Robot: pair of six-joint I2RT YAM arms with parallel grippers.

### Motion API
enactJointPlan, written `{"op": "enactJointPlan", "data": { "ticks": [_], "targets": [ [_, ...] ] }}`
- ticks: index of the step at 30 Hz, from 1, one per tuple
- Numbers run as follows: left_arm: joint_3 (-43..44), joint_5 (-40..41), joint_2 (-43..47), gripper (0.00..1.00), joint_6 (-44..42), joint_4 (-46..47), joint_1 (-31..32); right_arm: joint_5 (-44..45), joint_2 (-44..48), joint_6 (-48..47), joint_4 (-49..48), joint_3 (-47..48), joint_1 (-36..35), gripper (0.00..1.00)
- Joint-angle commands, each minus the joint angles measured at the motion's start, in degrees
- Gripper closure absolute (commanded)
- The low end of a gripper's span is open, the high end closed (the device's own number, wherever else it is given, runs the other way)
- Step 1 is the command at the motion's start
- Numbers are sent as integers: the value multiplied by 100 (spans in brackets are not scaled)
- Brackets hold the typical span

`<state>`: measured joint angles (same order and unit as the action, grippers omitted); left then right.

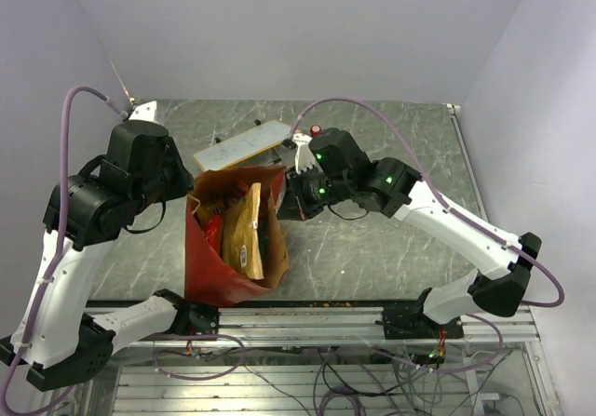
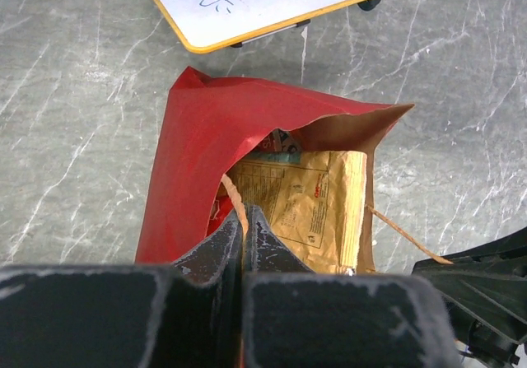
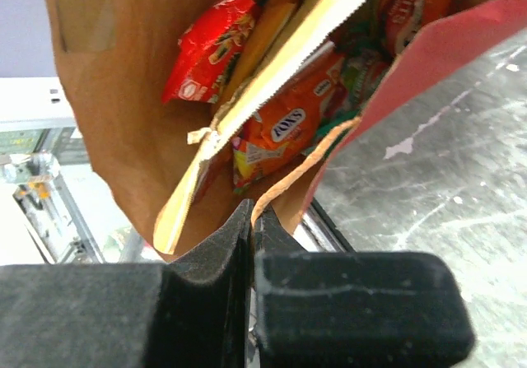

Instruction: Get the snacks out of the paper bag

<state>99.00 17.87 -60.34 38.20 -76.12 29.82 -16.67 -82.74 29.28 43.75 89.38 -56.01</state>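
Observation:
The paper bag (image 1: 209, 269), red outside and brown inside, stands open between my two arms near the table's front edge. Several snacks (image 1: 247, 232) fill it: a large yellow packet (image 2: 309, 203), a red packet (image 3: 210, 47) and an orange packet (image 3: 284, 125). My left gripper (image 2: 244, 216) is shut on one tan twisted handle (image 2: 233, 193) at the bag's left rim. At the opposite rim my right gripper (image 3: 252, 211) is shut on the other handle (image 3: 300, 166). In the top view the left gripper (image 1: 191, 195) and the right gripper (image 1: 284, 199) flank the bag's mouth.
A flat white board (image 1: 244, 144) with a yellow rim lies behind the bag. A small red-and-black cylinder (image 1: 317, 130) stands beside it. Grey marbled table (image 1: 391, 248) stretches to the right. White walls close in the back and sides.

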Motion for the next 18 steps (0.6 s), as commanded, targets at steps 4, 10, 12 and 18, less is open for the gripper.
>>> {"op": "enactJointPlan", "data": {
  "ticks": [4,10,12,18],
  "targets": [
    [105,223,78,93,84,589,-22,805,-4,-315,615,1170,2,100],
    [-164,47,69,93,172,673,-22,887,-235,-245,639,1211,2,100],
    [-244,-3,104,93,213,712,-22,936,-261,-213,710,1228,2,100],
    [-437,-73,145,93,253,728,-21,1340,-385,-268,1248,1570,2,96]
  ]
}}
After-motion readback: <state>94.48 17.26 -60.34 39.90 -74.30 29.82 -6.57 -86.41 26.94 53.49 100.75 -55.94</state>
